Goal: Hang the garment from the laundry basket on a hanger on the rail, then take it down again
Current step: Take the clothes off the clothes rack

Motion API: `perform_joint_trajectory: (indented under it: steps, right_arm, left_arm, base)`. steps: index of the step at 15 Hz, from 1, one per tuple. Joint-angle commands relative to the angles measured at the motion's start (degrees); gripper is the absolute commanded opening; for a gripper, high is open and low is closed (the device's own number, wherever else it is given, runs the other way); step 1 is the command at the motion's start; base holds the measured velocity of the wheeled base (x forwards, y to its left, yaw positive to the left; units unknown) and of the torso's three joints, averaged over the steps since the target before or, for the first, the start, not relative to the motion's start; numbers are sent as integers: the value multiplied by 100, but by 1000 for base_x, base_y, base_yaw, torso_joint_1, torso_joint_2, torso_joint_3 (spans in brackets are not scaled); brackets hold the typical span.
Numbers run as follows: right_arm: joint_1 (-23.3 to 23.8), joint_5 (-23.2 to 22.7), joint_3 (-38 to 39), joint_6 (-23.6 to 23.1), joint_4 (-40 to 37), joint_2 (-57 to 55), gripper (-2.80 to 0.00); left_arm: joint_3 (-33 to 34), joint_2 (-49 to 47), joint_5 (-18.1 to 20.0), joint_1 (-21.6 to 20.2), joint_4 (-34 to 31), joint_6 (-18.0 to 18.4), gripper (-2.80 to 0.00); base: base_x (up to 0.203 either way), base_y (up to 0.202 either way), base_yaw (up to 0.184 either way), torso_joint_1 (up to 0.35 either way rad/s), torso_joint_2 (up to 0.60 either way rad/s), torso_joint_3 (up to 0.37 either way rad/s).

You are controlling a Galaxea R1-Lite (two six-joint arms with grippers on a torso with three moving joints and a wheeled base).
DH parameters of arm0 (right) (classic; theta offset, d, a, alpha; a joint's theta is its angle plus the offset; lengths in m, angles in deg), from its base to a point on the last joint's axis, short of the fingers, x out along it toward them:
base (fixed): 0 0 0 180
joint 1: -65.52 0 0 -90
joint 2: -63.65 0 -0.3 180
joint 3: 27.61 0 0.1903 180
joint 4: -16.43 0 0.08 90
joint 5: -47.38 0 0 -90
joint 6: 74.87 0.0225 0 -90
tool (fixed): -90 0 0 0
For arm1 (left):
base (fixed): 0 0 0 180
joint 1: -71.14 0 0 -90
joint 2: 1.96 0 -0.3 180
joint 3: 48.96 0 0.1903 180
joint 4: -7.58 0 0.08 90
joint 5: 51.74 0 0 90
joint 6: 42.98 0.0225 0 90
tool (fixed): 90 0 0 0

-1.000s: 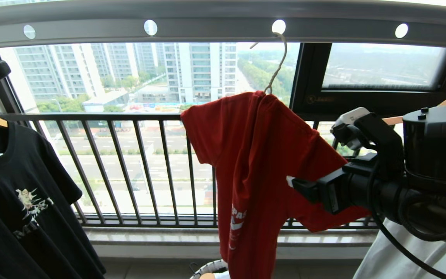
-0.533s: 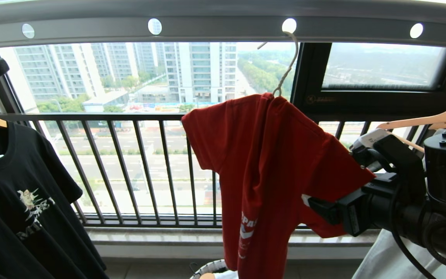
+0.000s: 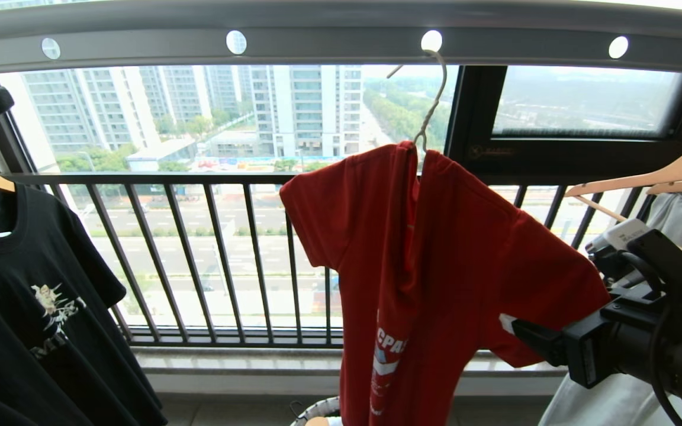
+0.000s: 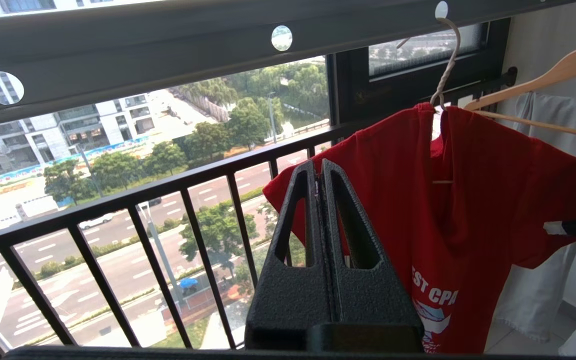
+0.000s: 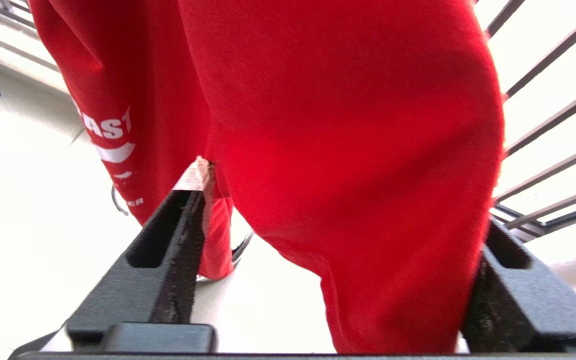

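We see the right hand (image 3: pixel 515 331) dropped lower and further right than before, fingers spread wide around the red shirt's (image 3: pixel 436 248) sleeve, not gripping; left hand (image 4: pixel 322 172) clenched, empty.

The garment (image 3: pixel 436 254) is matt red cloth with a fine knit weave and flat white print, hung on a thin hanger (image 3: pixel 433 100) of cream-coated wire. The rail (image 3: pixel 329 44) is smooth grey metal with a dull sheen. The left gripper (image 4: pixel 320 172) and right gripper (image 5: pixel 348 210) are black plastic with a rough, grainy finish; beside them hangs a smooth, pale wood hanger (image 3: pixel 660 174).
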Motion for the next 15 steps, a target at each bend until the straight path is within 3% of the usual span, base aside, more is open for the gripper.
perform_joint_trajectory:
  steps: [1, 15]
  right_arm:
    - [11, 0, 162, -6, 0, 320, -280]
    - [40, -11, 879, 86, -23, 757, -280]
  left_arm:
    - [17, -2, 18, 1, 9, 3, -280]
    - [-11, 35, 16, 1, 1, 12, -280]
  base:
    - [0, 0, 0, 0, 0, 0]
    - [0, 0, 0, 0, 0, 0]
